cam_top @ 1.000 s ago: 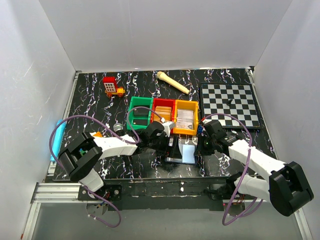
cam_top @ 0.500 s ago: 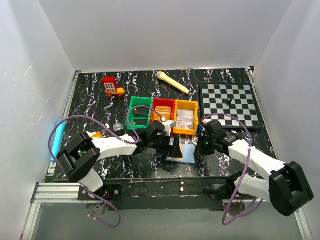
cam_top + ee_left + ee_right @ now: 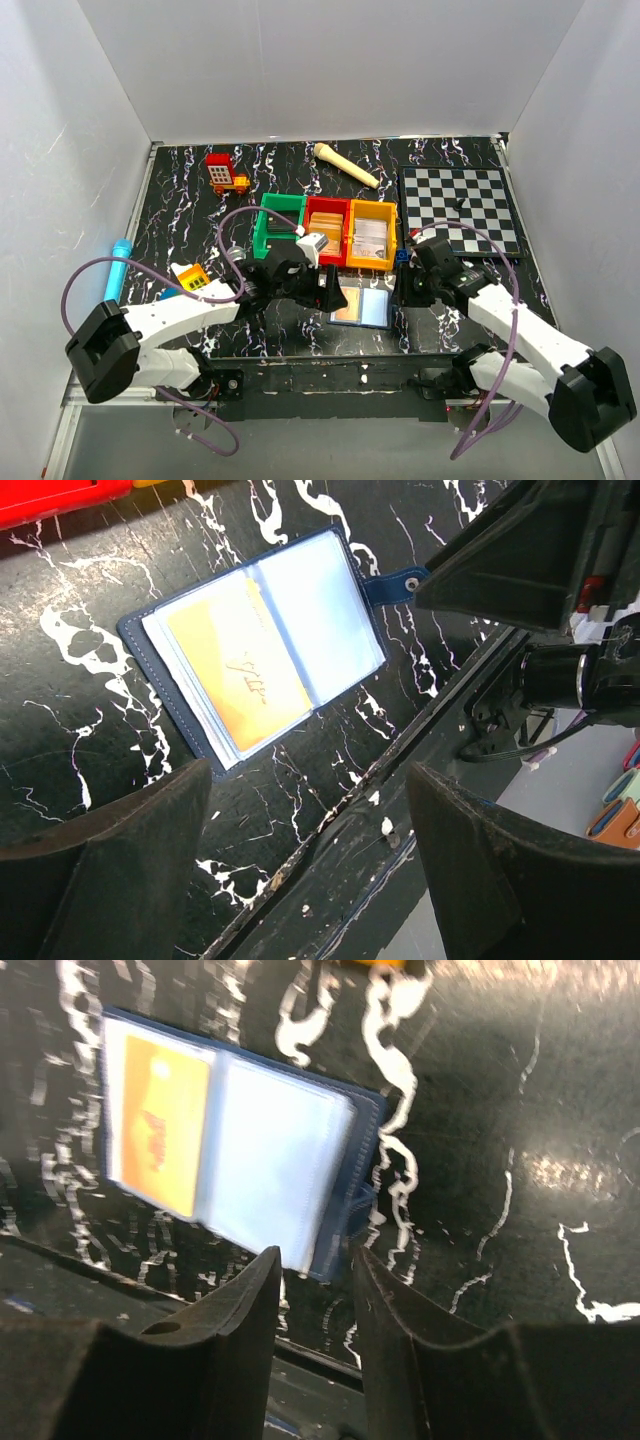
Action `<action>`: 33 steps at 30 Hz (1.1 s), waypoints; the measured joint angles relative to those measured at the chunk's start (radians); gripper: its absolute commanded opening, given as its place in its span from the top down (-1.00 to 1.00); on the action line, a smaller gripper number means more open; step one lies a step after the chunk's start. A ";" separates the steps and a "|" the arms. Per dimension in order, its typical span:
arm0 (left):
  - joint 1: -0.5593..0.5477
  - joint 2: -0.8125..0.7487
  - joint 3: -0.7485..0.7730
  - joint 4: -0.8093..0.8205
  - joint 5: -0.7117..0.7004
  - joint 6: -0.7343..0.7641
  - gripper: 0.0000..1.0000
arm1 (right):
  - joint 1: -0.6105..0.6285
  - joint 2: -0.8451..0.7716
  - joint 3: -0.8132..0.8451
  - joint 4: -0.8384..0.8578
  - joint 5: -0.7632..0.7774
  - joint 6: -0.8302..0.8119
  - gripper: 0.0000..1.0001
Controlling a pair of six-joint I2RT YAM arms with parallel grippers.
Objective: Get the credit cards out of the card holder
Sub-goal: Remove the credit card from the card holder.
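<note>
The card holder (image 3: 364, 306) lies open and flat near the table's front edge, navy outside, blue-grey sleeves inside. An orange card (image 3: 349, 303) shows in its left sleeve. In the left wrist view the card holder (image 3: 330, 610) and orange card (image 3: 232, 668) lie beyond my left gripper (image 3: 310, 875), which is open wide, empty, and hovers over the table. My left gripper (image 3: 332, 297) is just left of the holder. My right gripper (image 3: 408, 290) is at its right side. In the right wrist view my right gripper (image 3: 313, 1280) is narrowly open, with the holder's (image 3: 262, 1165) near right corner just past its tips.
Green (image 3: 262, 228), red (image 3: 327, 206) and orange (image 3: 372, 208) bins stand right behind the holder. A small blue block (image 3: 400, 256) sits by the orange bin. A chessboard (image 3: 460, 210) is back right. An orange block (image 3: 193, 279) and a blue tube (image 3: 118, 262) lie at left.
My left gripper has drawn back left and up, off the holder. The holder's left sleeve with the orange card is now uncovered. The right gripper has barely moved.
</note>
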 measured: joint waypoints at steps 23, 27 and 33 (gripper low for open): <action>0.123 0.302 -0.007 0.275 0.216 -0.047 0.42 | 0.001 0.167 -0.112 0.536 -0.346 0.217 0.11; 0.124 0.337 -0.007 0.283 0.212 -0.057 0.49 | 0.001 0.200 -0.112 0.578 -0.349 0.239 0.11; 0.124 0.355 -0.007 0.290 0.192 -0.070 0.61 | 0.002 0.238 -0.130 0.625 -0.348 0.262 0.16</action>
